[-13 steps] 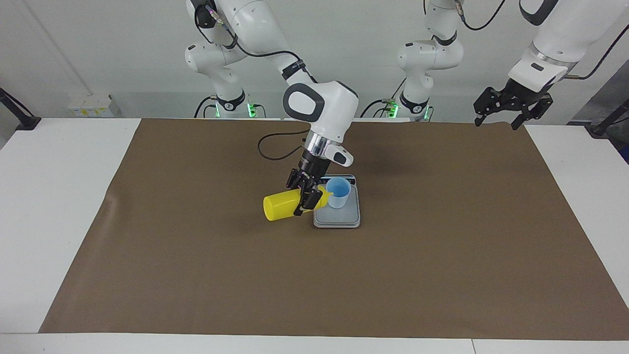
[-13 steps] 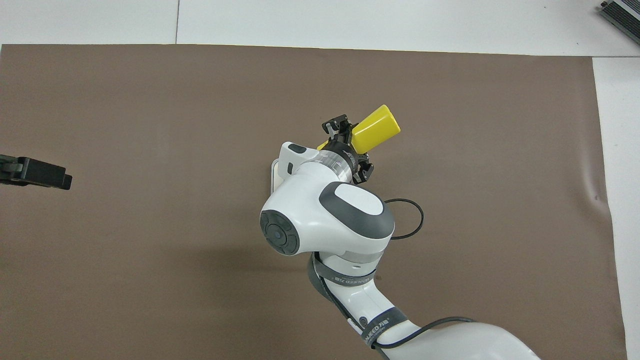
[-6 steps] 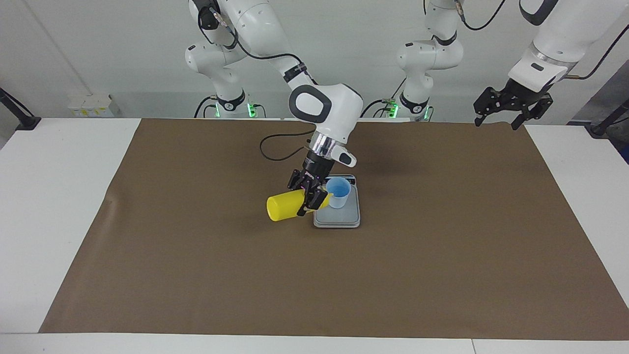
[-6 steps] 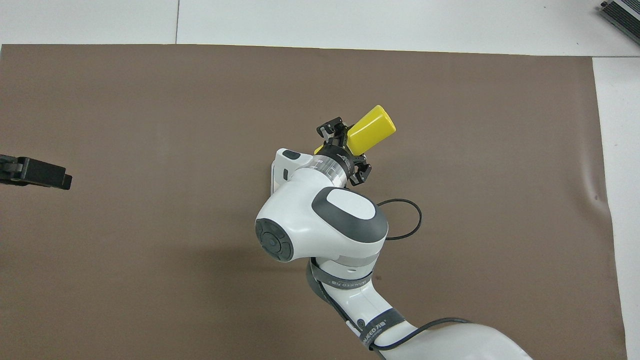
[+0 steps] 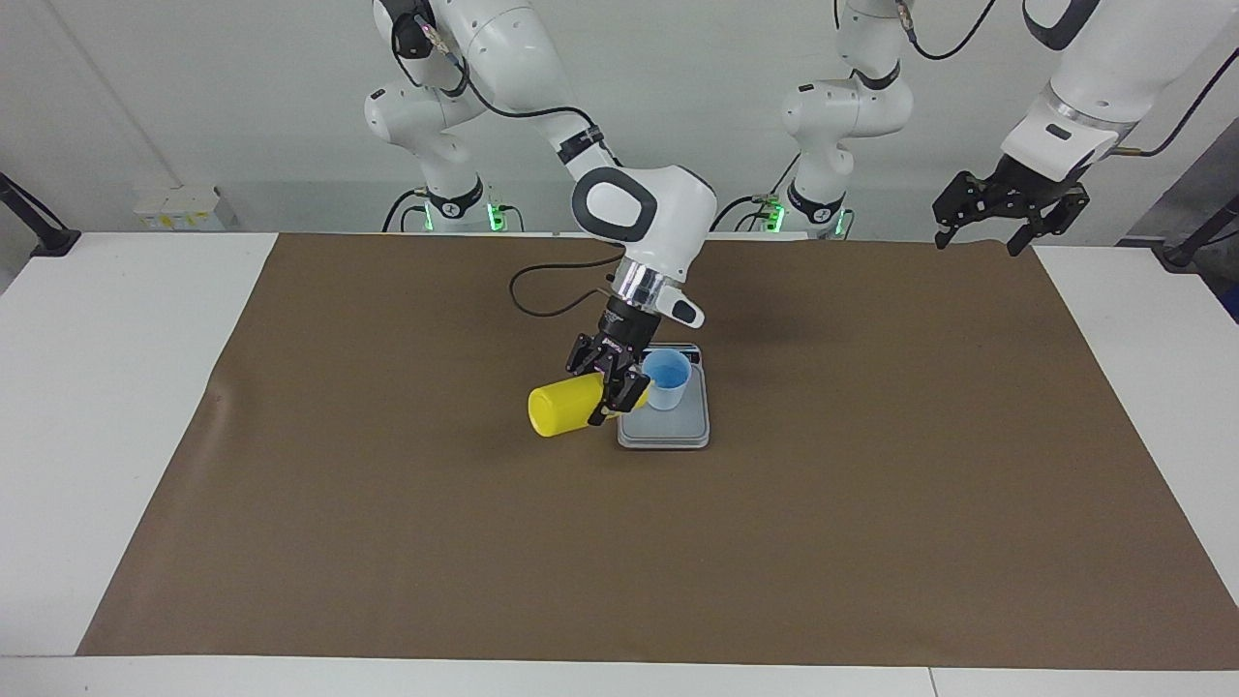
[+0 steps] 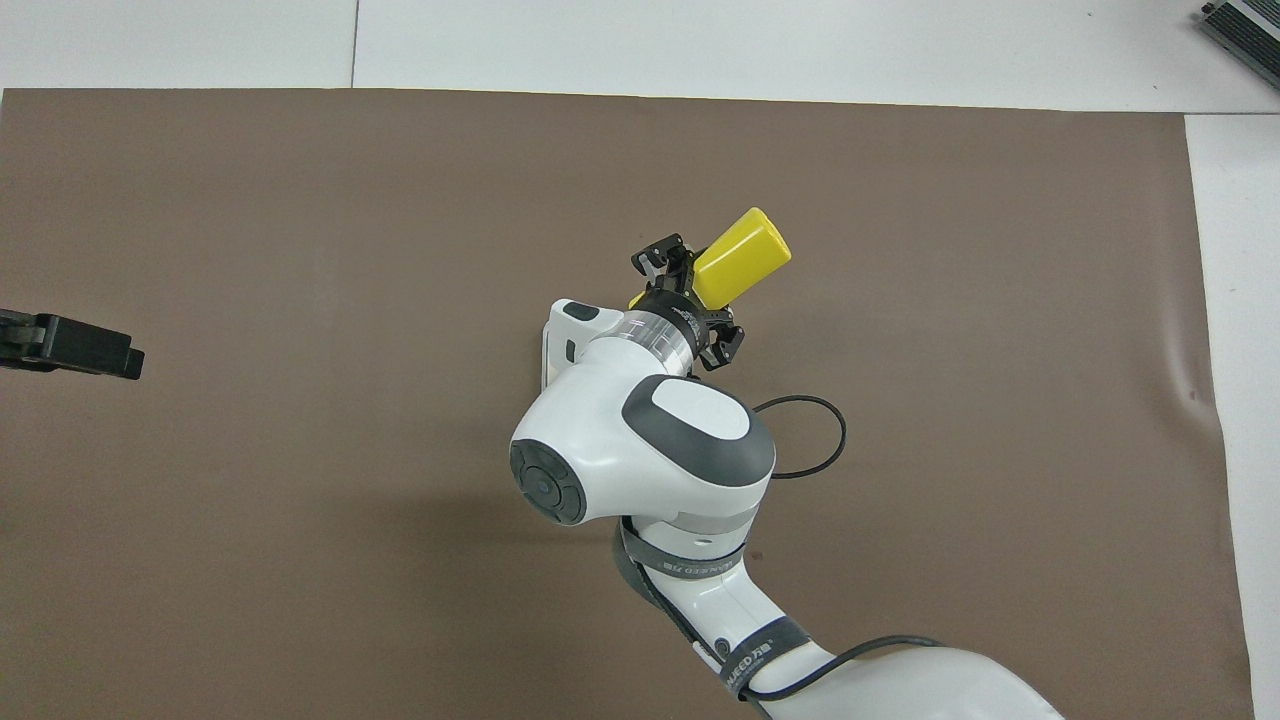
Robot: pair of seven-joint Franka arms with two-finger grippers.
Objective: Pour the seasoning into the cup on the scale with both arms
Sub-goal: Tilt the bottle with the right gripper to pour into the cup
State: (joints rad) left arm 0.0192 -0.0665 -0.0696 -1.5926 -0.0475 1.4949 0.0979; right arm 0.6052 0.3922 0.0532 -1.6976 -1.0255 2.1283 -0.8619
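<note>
Yellow plastic squeeze bottle (image 5: 564, 408), clamped in the right gripper (image 5: 612, 387), has tipped less steeply beside the light blue cup (image 5: 667, 379) on the silver-grey scale (image 5: 668, 431); we judge pouring ending; left gripper (image 5: 1007, 208) waits open

cup (image 5: 667, 378) on scale (image 5: 666, 426), bottle (image 5: 561, 409) tilted beside cup

Facing camera: high, across table (image 5: 97, 387), toward robots. Overhead camera: above robots' end, steeply down, seemingly nearer. Both share brown mat (image 5: 871, 484) middle and scale (image 5: 678, 431).
</note>
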